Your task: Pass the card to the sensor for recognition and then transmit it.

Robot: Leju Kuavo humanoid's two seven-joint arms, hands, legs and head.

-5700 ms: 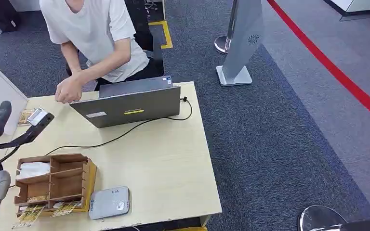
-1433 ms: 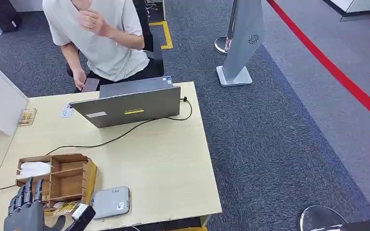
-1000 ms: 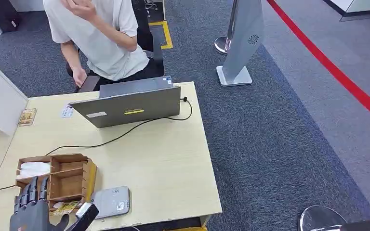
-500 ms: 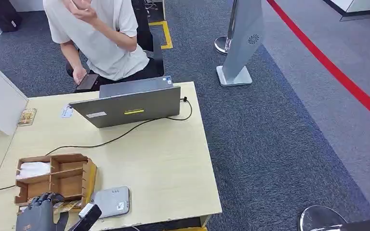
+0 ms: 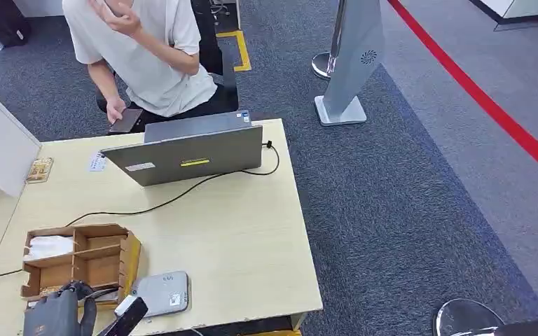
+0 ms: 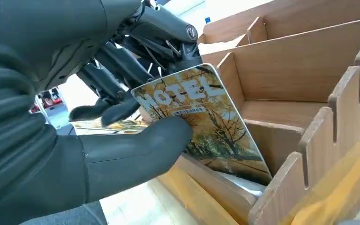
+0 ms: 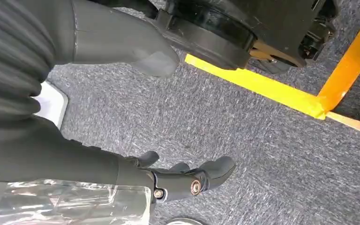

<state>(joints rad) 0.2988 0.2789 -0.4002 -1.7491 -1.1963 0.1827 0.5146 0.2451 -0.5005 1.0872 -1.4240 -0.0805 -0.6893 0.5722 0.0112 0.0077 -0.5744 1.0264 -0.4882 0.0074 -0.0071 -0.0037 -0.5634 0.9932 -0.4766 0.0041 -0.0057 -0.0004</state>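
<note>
At the near left corner of the counter (image 5: 238,238), the left hand (image 5: 59,313) is down at the near edge of the wooden organizer box (image 5: 101,262). In the left wrist view its thumb and darker fingers (image 6: 117,101) pinch a card (image 6: 206,122) printed with autumn trees and the word HOTEL. The card stands tilted, its lower end inside one of the box's near compartments and its upper end between the thumb and fingers. Another card with a similar print seems to lie flat behind the hand, though it is mostly hidden.

Just right of the box, on the counter, lies the flat grey sensor (image 5: 160,294), apart from the hand and the card. A folded white cloth (image 5: 47,246) fills the far left compartment of the box. Farther back an open grey laptop (image 5: 189,150) sits with its black cable (image 5: 154,204) trailing across the counter toward the left. A small card (image 5: 40,170) lies at the far left edge.

Beyond the far side of the counter a person (image 5: 140,56) in a white shirt sits, one hand raised and the other holding a dark phone (image 5: 126,120).

The right hand (image 7: 187,180) hangs over grey carpet with yellow tape lines, fingers loosely spread and holding nothing.
</note>
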